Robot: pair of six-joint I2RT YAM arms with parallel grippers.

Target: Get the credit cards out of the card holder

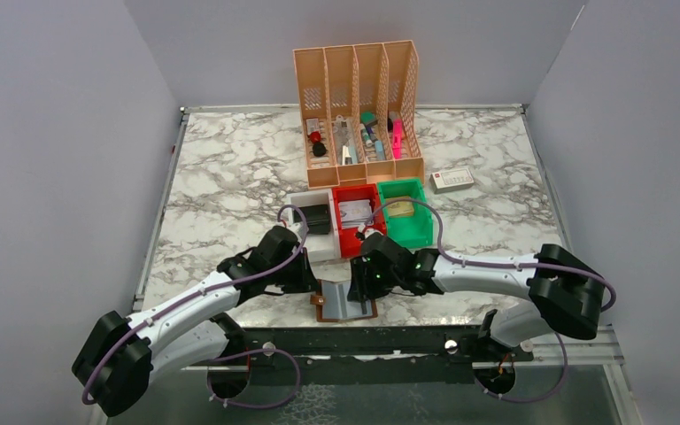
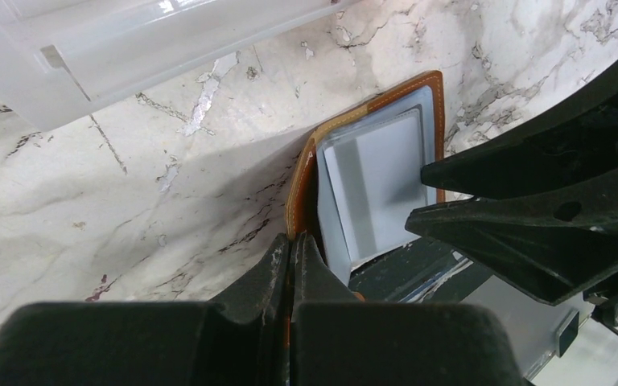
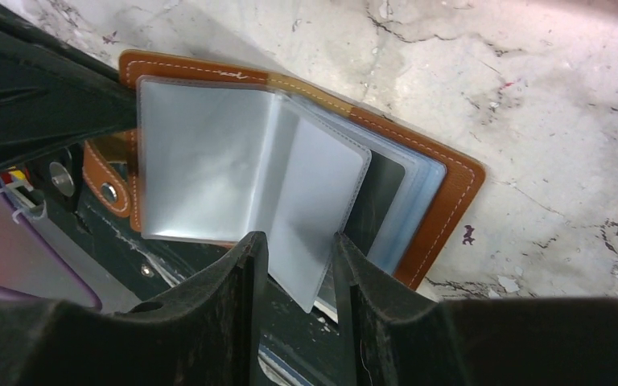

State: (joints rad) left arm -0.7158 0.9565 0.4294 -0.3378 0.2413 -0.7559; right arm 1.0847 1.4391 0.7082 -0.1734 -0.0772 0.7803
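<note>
Between the two grippers, at the near edge of the marble table [image 1: 230, 177], lies the card holder [image 1: 347, 304]. It is opened flat, grey inside up, with its near side just short of the dark rail [image 1: 407, 341].

Left gripper [image 2: 294, 257]: jaws closed tight on the holder's brown stitched edge, pinning it. Right gripper [image 3: 298, 239]: jaws part-way apart, astride one clear plastic sleeve [image 3: 314, 193] that rises between the fingers. A gap shows on either side of it, so it is not pinched.

Handling (judged):
- Holder: light and floppy at the fold, so it would slide on the marble unless pinned. The left grip does that job.
- Sleeves: thin, limp and glossy, likely to buckle or slip.
- Credit cards: stiff and slick. Best taken by an exposed short edge at the sleeve mouth and drawn along the pocket, not across it.

Views:
- Top view alone shows a red bin [image 1: 345, 241] just beyond the right gripper, with pale credit cards [image 1: 354, 211] lying in it. The sleeves are unreadable from there.
- Right wrist alone shows the sleeves fanned beyond its fingers, with a darker panel [image 3: 380, 201] behind the raised leaf. This may be a card; cannot tell.
- Left wrist alone shows the pinch on the leather edge.
</note>
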